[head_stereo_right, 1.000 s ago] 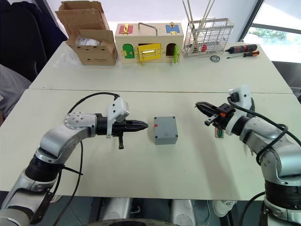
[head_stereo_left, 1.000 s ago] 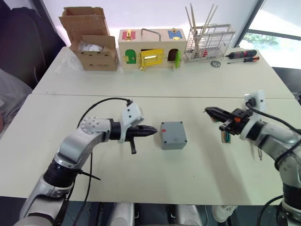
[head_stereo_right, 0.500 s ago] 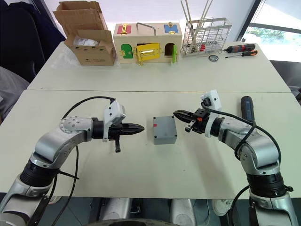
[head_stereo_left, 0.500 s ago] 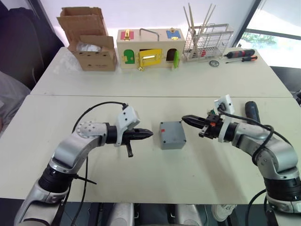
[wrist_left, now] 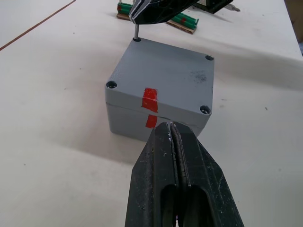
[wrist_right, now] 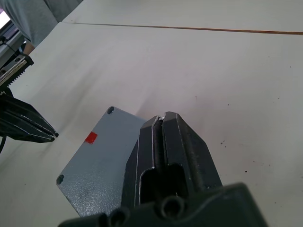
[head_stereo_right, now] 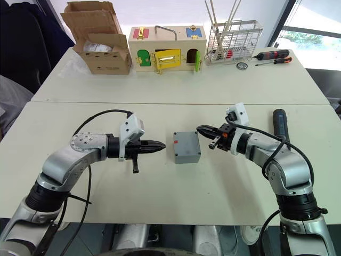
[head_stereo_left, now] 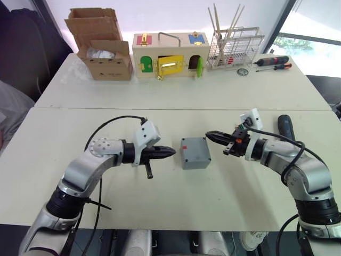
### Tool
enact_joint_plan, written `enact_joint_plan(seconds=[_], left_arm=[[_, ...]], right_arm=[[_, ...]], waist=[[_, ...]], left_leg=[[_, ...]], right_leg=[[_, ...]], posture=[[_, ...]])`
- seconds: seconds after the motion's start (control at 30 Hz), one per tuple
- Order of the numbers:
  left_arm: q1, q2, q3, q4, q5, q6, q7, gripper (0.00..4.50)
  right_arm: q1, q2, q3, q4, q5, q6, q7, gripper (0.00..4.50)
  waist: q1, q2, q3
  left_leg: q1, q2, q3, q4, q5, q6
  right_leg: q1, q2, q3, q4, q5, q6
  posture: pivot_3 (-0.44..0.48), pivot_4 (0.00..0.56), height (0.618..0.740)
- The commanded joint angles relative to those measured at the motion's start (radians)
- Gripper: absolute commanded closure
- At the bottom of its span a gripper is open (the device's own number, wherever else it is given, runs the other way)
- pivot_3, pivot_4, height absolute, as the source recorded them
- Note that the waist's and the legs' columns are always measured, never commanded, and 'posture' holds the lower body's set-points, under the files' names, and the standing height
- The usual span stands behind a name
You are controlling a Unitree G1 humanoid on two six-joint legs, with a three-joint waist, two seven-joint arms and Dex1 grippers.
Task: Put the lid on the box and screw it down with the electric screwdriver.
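Grey plastic, square, small – the box (head_stereo_left: 195, 153) sits at the middle of the white table (head_stereo_left: 213, 213). The shallow grey square lid (wrist_left: 163, 75) already lies flush on it, with a red tape mark running across the seam on the side that faces the left arm.

- Right gripper (head_stereo_left: 209, 135): a second ago it hung well out to the right. It has since swung in, and its tip now stands over the box's far right corner. The fingers are pressed together; in the left wrist view a small metal screw (wrist_left: 136, 34) juts from the tip and meets a corner hole. Judgement: this is screw-seating, so the lid step looks done and the driving has not begun.
- Left gripper (head_stereo_left: 169, 152): it has crept slightly nearer and points at the taped side, close by but apart. The fingers are closed on nothing.
- Thick black cylindrical electric screwdriver (head_stereo_left: 286, 128): it lies on the table well to the right of the box, behind the right forearm, with no gripper on it. It has come into sight since the arm swung in.

Hard to make out:
- the three other corner holes show dark – whether screws sit in them cannot be told
- the box's inside is covered by the lid
- the driver's bit end is cut off by the right arm
- how deep the screw has entered is unclear
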Motion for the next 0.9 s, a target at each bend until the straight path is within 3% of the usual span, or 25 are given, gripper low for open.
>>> enact_joint_plan(seconds=[0.03,0.57,0.67,0.83,0.9], left_arm=[[-0.002,-0.004,0.0,-0.012,0.001,-0.018,0.003,4.5],[-0.008,-0.014,-0.008,-0.003,0.006,-0.026,0.001,4.5],[-0.013,-0.018,-0.011,0.001,0.009,-0.029,0.0,4.5],[-0.024,-0.024,-0.013,0.003,0.009,-0.036,-0.011,4.5],[-0.031,-0.029,-0.017,0.004,0.008,-0.041,-0.016,4.5]], right_arm=[[-0.006,0.004,0.0,-0.009,-0.005,-0.011,0.005,4.47],[-0.011,0.011,0.029,0.01,-0.028,-0.02,0.01,4.47],[-0.013,0.008,0.026,0.011,-0.028,-0.021,0.017,3.55],[-0.023,-0.022,-0.005,-0.007,-0.025,-0.005,0.016,1.02],[-0.033,-0.039,-0.046,-0.019,-0.001,0.023,0.011,0.25]], waist=[[0.0,0.0,0.0],[0.0,0.0,0.0],[0.0,0.0,0.0],[0.0,0.0,0.0],[0.001,0.0,0.0]], left_leg=[[0.0,0.0,0.0,0.0,0.0,0.0],[0.0,0.0,0.0,0.0,0.0,0.0],[0.0,0.0,0.0,0.0,0.0,0.0],[0.0,0.0,0.0,0.0,0.0,0.0],[0.0,0.0,0.0,0.0,0.0,0.0]], right_leg=[[0.0,0.0,0.0,0.0,0.0,0.0],[0.0,0.0,0.0,0.0,0.0,0.0],[0.0,0.0,0.0,0.0,0.0,0.0],[0.0,0.0,0.0,0.0,0.0,0.0],[0.0,0.0,0.0,0.0,0.0,0.0]], posture=[[0.0,0.15,0.728],[0.0,0.15,0.728],[0.0,0.15,0.728],[0.0,0.15,0.728],[0.0,0.15,0.728]])
